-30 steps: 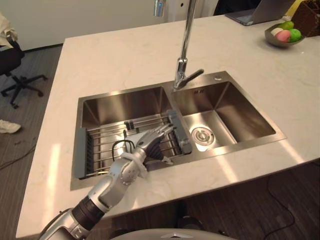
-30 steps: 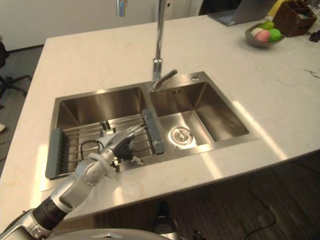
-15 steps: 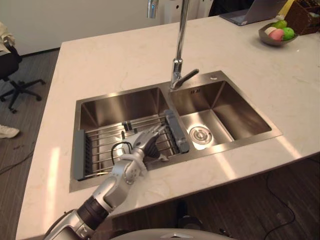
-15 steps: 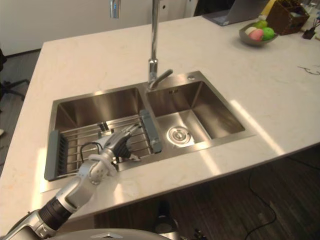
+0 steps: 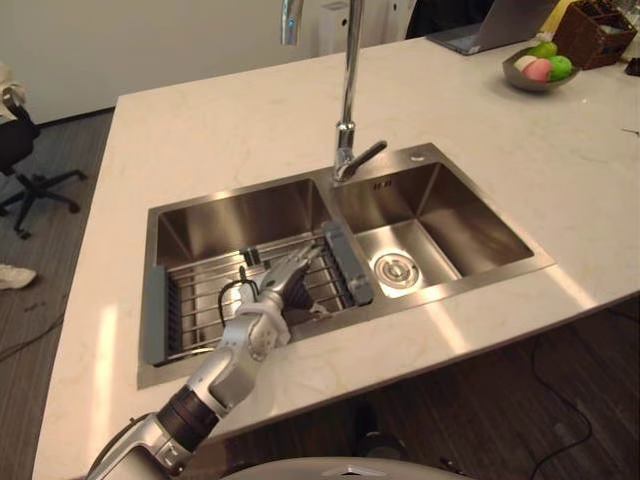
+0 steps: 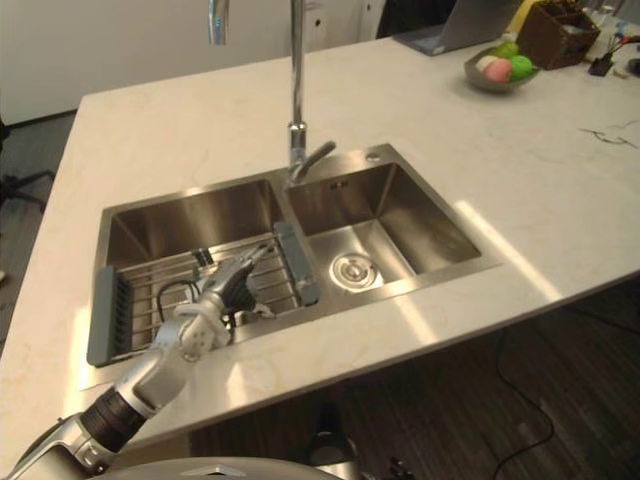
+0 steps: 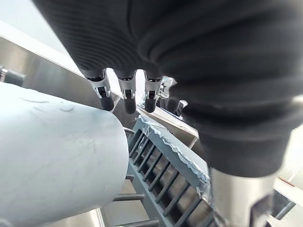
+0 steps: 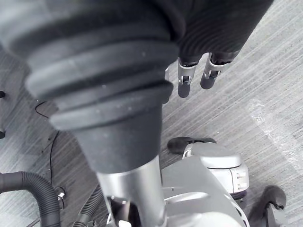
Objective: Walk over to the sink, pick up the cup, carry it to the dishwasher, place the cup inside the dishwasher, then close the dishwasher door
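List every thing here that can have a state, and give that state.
left hand: open, fingers straight over the rack
right hand: open, hanging above the floor
cup: close beside the left hand's fingers, hold cannot be told
rack: unrolled across the left basin
faucet: off, no water running
right basin: empty
bowl: holding fruit
laptop: open

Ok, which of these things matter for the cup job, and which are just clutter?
Job: pale cylindrical cup beside the left hand; steel double sink; grey-ended wire rack in its left basin.
Lying about: tall chrome faucet; grey bowl of fruit; open laptop; brown basket; black office chair. Right hand hangs idle.
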Robot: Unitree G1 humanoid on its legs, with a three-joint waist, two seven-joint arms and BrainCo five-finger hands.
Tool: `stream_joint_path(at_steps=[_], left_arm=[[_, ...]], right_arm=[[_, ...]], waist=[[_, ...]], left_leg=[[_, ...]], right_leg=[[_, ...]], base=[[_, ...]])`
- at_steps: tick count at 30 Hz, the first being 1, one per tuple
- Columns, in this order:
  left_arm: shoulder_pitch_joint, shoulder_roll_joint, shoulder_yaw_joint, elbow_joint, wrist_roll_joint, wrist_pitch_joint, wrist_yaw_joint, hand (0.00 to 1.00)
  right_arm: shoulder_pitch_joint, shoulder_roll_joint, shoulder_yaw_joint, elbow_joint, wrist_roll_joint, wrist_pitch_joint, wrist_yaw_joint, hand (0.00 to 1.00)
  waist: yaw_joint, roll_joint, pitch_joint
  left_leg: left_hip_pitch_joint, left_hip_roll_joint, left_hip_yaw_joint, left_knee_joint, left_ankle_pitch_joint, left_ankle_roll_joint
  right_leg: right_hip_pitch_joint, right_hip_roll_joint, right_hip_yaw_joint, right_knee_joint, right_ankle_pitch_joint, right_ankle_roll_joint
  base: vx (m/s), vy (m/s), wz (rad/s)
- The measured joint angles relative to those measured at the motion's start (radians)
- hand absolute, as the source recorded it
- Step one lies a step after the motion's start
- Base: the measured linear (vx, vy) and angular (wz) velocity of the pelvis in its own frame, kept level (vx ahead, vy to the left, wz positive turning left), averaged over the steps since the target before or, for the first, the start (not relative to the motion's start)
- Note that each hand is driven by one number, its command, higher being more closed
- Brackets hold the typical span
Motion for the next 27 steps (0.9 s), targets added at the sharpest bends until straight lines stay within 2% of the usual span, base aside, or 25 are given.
stream_joint_path(at_steps=[9, 15, 27], left_arm=[[-0.026, 0.004, 0.050, 0.012, -0.005, 0.018, 0.041, 0.00], [-0.034, 0.003, 0.094, 0.012, -0.006, 0.032, 0.036, 0.00], [-0.034, 0.025, 0.117, 0.012, -0.005, 0.038, -0.142, 0.00]], right_arm=[[0.019, 0.002, -0.004, -0.028, -0.007, 0.000, -0.001, 0.00], [0.024, 0.004, -0.007, -0.029, -0.007, 0.000, -0.001, 0.00], [0.026, 0.006, -0.013, -0.028, -0.006, 0.002, -0.001, 0.00]], waist=[[0.003, 0.009, 0.000], [0.004, 0.009, -0.001], [0.006, 0.010, -0.001]], left_leg=[[0.012, -0.002, 0.000, -0.001, 0.004, 0.008], [0.012, -0.002, -0.005, -0.002, 0.006, 0.010], [0.012, -0.016, -0.024, -0.024, 0.018, 0.006]], right_leg=[[0.012, -0.001, -0.001, 0.000, 0.001, 0.005], [0.015, -0.002, -0.001, 0.000, 0.002, 0.006], [0.020, -0.009, -0.020, 0.000, -0.001, 0.002]], base=[[-0.03, 0.046, 0.00], [-0.04, 0.033, 0.02], [-0.04, 0.030, 0.05]])
